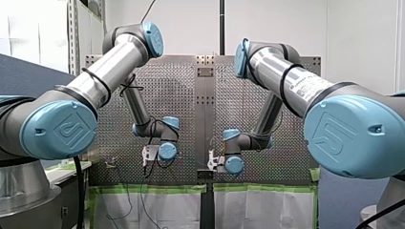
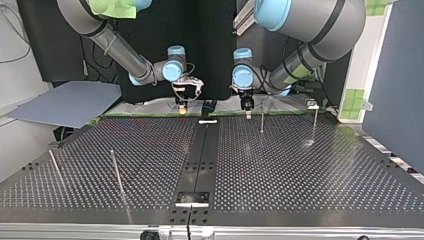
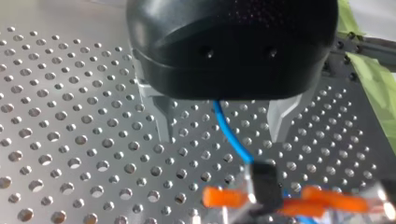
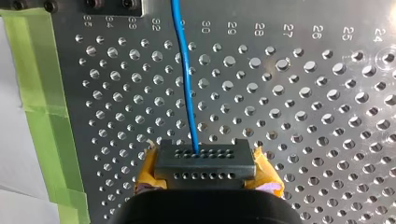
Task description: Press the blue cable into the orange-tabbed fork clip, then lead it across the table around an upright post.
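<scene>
My left claw (image 3: 222, 135), black with metal fingers (image 3: 161, 116), hangs open just short of the orange-tabbed fork clip (image 3: 266, 186), its fingers astride the thin blue cable (image 3: 229, 133) that runs down to the clip. My right claw (image 4: 204, 163), yellow-padded, is clamped on the black connector block at the cable's end. Better to keep that line taut, close low beside the clip and press straight down

blue cable (image 4: 187, 84), orange clip tabs (image 3: 224, 197), green tape (image 4: 42, 84), perforated grey table (image 4: 303, 116)

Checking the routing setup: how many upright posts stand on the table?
4 posts: two at the top view's left, two at its right. More may be hidden.
</scene>
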